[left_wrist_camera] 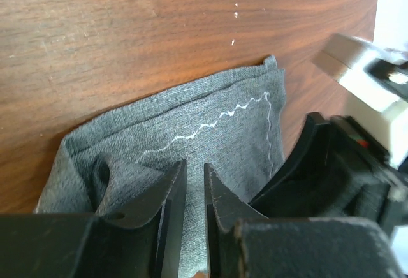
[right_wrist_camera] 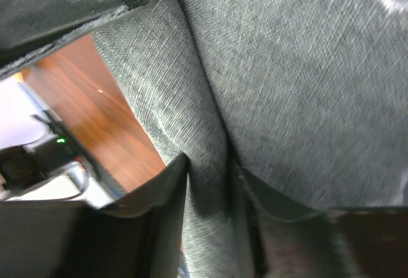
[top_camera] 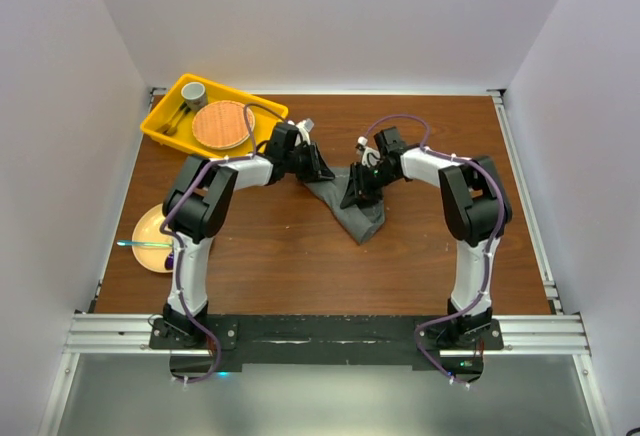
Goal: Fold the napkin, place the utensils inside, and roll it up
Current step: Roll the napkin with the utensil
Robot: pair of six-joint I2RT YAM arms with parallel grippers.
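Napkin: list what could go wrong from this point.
1. The napkin lies bunched rather than flat, and a fold of it runs between the fingers of the right hand. If that hand pulls away, it may drag the fabric and crumple it more.
2. The left hand works right beside the right hand over the same corner. They could bump or tug against each other.

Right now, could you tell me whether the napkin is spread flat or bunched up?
Bunched up: the napkin is gathered into a creased wedge with doubled-over layers, not a flat square.
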